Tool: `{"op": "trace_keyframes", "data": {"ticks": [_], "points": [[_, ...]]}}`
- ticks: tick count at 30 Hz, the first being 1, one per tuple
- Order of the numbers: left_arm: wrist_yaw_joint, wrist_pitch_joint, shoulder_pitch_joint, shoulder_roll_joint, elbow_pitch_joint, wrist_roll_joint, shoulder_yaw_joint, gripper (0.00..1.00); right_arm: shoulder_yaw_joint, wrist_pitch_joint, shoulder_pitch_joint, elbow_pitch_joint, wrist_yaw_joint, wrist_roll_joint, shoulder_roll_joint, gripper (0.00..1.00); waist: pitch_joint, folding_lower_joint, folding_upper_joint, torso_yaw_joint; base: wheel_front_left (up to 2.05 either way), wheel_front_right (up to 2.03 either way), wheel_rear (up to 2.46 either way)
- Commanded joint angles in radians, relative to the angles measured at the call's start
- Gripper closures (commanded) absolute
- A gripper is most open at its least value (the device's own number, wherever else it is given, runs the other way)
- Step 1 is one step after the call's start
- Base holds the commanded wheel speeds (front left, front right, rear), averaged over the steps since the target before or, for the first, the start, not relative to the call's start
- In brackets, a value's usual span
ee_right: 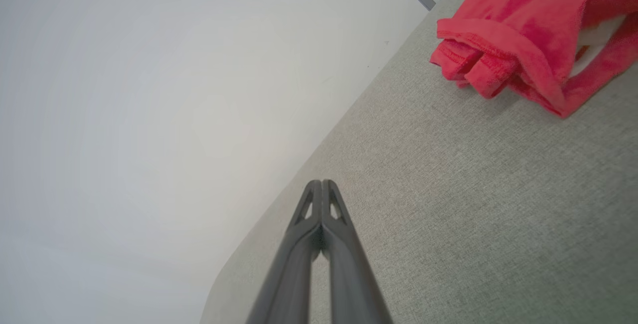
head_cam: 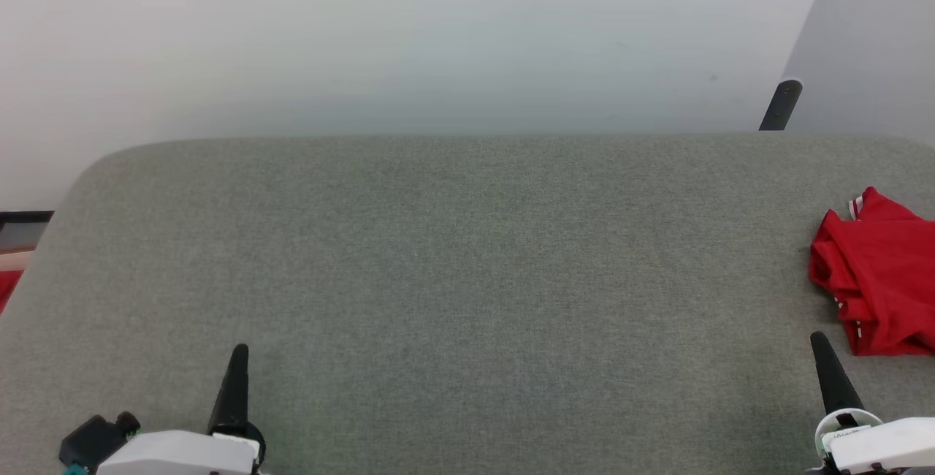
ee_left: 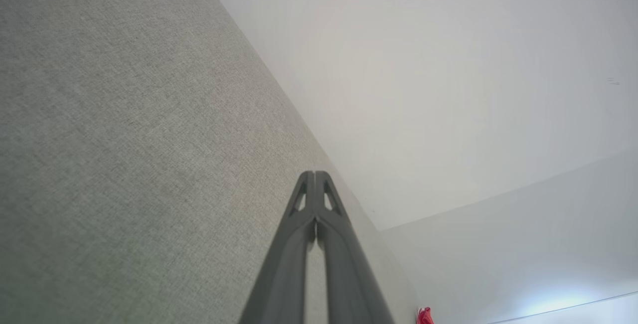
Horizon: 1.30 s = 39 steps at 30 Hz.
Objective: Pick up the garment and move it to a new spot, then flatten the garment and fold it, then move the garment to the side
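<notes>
On the right end of the grey cloth-covered table (head_cam: 467, 256), the garment (head_cam: 880, 278): bunched into a loose red heap, folds piled over one another, a bit of white-and-red striped trim peeking out at its top and along its near edge. Runs off the right border of the head view. Touches nothing but the table.

At the lower left of the head view, the left hand (head_cam: 239, 358), by the table's near edge, dark fingers pointing toward the pale wall (head_cam: 365, 36). Clenched on nothing: from the left wrist, the left hand (ee_left: 315, 177) with tips pressed together. Well apart from the garment (ee_left: 424, 316), there a mere red scrap at the bottom edge, a wide stretch of table between.

At the lower right, the right hand (head_cam: 822, 354), likewise clenched and holding nothing, as seen from the right wrist, the right hand (ee_right: 321, 185) with tips meeting. Near the heap yet not touching it, a strip of grey table between. From that wrist, the garment (ee_right: 518, 25) at the upper right, hemmed edges folded over, a white patch inside the folds.

Past the table's far right corner, a dark rod (head_cam: 780, 104) beside a pale grey panel (head_cam: 869, 36).
</notes>
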<state>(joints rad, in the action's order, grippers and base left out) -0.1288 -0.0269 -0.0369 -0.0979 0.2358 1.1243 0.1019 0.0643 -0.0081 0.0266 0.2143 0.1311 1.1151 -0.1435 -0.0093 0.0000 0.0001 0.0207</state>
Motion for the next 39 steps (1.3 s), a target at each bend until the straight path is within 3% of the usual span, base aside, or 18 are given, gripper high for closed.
{"op": "trace_keyframes", "data": {"ticks": [1, 39], "points": [[-0.002, 0.006, -0.023, -0.001, -0.007, 0.025, 0.004, 1.0, 0.01, 0.006, 0.02, -0.005, 0.0, 0.027, 0.002, 1.0, 0.0, 0.0, -0.0001, 0.0, 0.0, 0.0, 0.0], [-0.003, 0.095, -0.057, 0.031, 0.003, 0.325, 0.011, 1.0, 0.038, 0.083, 0.066, 0.018, 0.0, 0.333, 0.063, 1.0, 0.007, 0.0, -0.0001, -0.012, 0.0, 0.0, 0.0]]}}
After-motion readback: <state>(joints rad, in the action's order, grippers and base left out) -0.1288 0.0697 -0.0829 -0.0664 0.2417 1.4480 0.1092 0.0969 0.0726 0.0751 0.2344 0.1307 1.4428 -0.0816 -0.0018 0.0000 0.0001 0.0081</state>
